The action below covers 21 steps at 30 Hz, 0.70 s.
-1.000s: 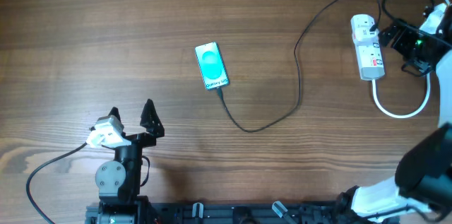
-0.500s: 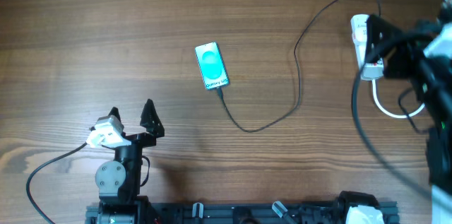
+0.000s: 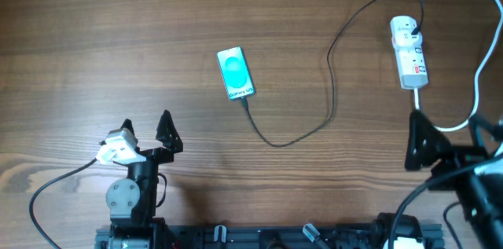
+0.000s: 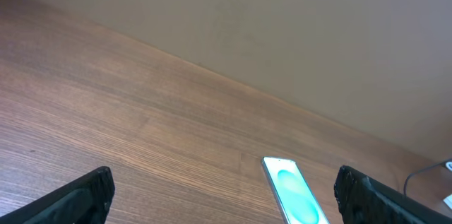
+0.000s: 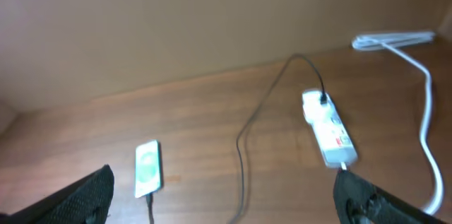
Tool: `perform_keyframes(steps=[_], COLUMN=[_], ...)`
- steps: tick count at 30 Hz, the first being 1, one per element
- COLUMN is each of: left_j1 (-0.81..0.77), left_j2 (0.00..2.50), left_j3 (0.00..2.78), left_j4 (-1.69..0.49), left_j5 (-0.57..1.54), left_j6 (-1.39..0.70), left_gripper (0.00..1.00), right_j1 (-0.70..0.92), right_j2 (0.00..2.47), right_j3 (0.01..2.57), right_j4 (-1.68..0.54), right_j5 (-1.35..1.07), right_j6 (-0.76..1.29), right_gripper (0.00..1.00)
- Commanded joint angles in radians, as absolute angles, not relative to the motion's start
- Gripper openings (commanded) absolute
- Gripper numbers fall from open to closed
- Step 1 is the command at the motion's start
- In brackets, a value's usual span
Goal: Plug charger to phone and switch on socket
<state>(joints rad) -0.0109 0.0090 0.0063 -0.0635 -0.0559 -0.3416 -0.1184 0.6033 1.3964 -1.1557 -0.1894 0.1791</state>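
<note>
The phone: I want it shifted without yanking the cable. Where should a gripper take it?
Probably across its long edges, from above: the phone lies flat, screen up, and the charger meets its near short end, so avoid that end.

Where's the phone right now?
In the overhead view the phone lies near the centre, beyond the left gripper and left of the socket, with the charger reaching its near edge.

Phone (image 3: 235, 74) flat on table (image 3: 94, 29), centre, a bit left. Charger (image 3: 331, 84) meets its near end, loops near-right, then runs far to socket (image 3: 409, 54), far right. White cable (image 3: 477, 92) leaves socket's near end, curving right. Left gripper (image 3: 145, 126) near-left of phone, well apart.
</note>
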Motion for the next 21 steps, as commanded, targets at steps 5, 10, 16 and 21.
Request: perform_keyframes(steps=[5,10,16,21], left_j1=[-0.004,-0.004,-0.004,-0.004], left_j2=[0.006,0.006,0.006,0.006], left_j3=[0.006,0.006,0.006,0.006], left_j4=[-0.068,-0.068,-0.068,-0.068], left_j5=[-0.068,-0.068,-0.069,-0.069], left_j6=[-0.321,-0.321,-0.321,-0.321], left_gripper=[1.0,1.0,1.0,1.0], right_j1=[-0.115,-0.115,-0.115,-0.115], right_j2=[0.542,0.498,0.372,0.239], right_j3=[1.379,1.156,0.792,0.532], right_j4=[-1.272,-1.155,-0.653,-0.239], right_j5=[-0.147,-0.193,-0.392,-0.474], right_j6=[0.128,0.123,0.123,0.123], right_gripper=[1.0,1.0,1.0,1.0])
